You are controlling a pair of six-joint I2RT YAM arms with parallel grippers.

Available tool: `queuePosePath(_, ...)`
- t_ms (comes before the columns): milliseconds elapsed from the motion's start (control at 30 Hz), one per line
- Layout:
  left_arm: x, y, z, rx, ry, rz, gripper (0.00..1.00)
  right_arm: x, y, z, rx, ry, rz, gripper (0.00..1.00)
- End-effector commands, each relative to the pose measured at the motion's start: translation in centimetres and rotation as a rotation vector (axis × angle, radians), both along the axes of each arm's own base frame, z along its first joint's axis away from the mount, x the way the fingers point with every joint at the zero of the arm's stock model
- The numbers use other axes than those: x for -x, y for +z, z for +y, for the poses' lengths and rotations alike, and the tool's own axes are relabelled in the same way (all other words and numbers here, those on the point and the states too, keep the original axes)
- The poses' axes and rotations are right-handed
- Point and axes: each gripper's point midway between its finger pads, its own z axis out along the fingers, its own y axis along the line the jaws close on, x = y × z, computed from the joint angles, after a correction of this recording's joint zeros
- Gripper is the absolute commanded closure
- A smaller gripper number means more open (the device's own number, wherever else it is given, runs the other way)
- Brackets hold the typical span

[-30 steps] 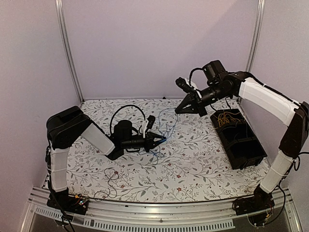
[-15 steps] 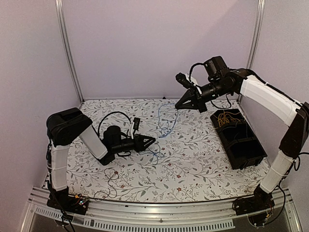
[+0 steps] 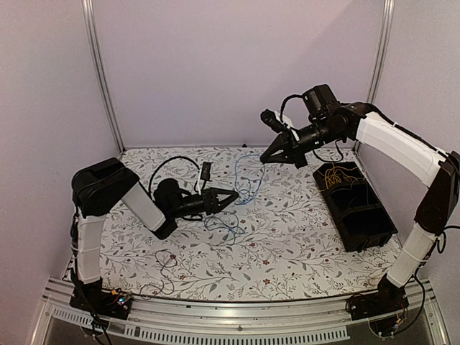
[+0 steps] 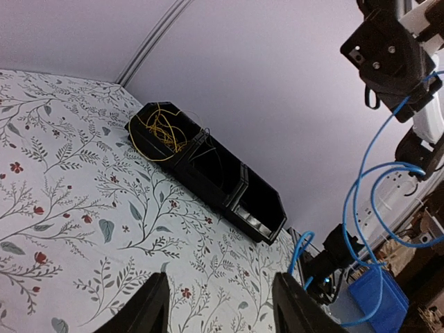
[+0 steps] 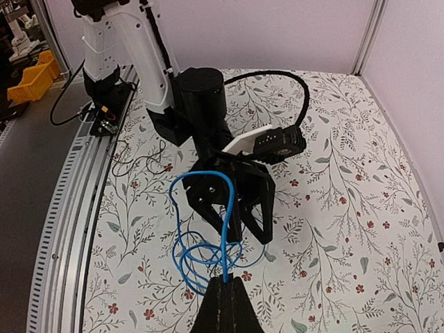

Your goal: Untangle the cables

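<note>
A thin blue cable (image 3: 241, 176) hangs in loops from my right gripper (image 3: 264, 159), which is raised over the back of the table and shut on its upper end. In the right wrist view the blue cable (image 5: 201, 243) runs up into the shut fingertips of that gripper (image 5: 224, 281). My left gripper (image 3: 233, 197) stands open just left of the loops, low over the table, with nothing between its fingers (image 4: 149, 305). More blue wire (image 3: 224, 226) lies on the cloth under it. A thin dark cable (image 3: 165, 262) lies near the front left. Yellow cables (image 3: 336, 176) sit in the bin.
A black three-compartment bin (image 3: 366, 223) stands along the right side, with yellow wires in its far compartment (image 4: 159, 132). The flowered cloth (image 3: 287, 251) covers the table. The thick black arm cable (image 3: 176, 164) loops above the left wrist. Metal posts stand at the back corners.
My left gripper has opened, let go of the blue cable, drawn back left, then come forward and up a little. My right gripper lifted the cable slightly higher.
</note>
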Motion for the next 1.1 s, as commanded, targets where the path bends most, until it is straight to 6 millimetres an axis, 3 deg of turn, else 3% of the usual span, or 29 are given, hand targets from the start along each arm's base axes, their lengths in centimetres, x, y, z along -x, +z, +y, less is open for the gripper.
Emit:
queuePosePath(0, 0.8, 2.8, -1.2, 0.078, -0.083, -0.091, 0.48, 0.0, -0.3, 0.4, -0.005, 0.005, 0.018, 1.0)
queuePosePath(433, 2.4, 2.4, -2.6, 0.073, -0.217, -0.072, 0.51, -0.3, -0.9, 0.4, 0.005, -0.001, 0.018, 1.0)
queuePosePath(533, 2.5, 2.1, -2.9, 0.063, -0.229, -0.068, 0.6, -0.4, -0.9, 0.5, 0.004, -0.001, 0.016, 1.0)
queuePosePath(733, 1.8, 1.9, -3.1, 0.056, -0.214, -0.055, 0.97, -0.5, -0.8, 0.3, 0.008, -0.012, 0.006, 1.0)
queuePosePath(867, -0.7, -0.3, -2.1, -0.016, -0.057, 0.008, 1.0, -1.6, 2.8, -1.4, -0.054, -0.047, -0.02, 1.0)
queuePosePath(967, -2.5, -2.9, -0.9, -0.114, 0.063, 0.068, 1.0, -3.1, 7.5, -4.6, -0.148, -0.104, -0.046, 1.0)
queuePosePath(1067, -2.8, -4.6, -0.6, -0.167, 0.088, 0.106, 1.0, -4.4, 11.9, -8.5, -0.242, -0.169, -0.07, 1.0)
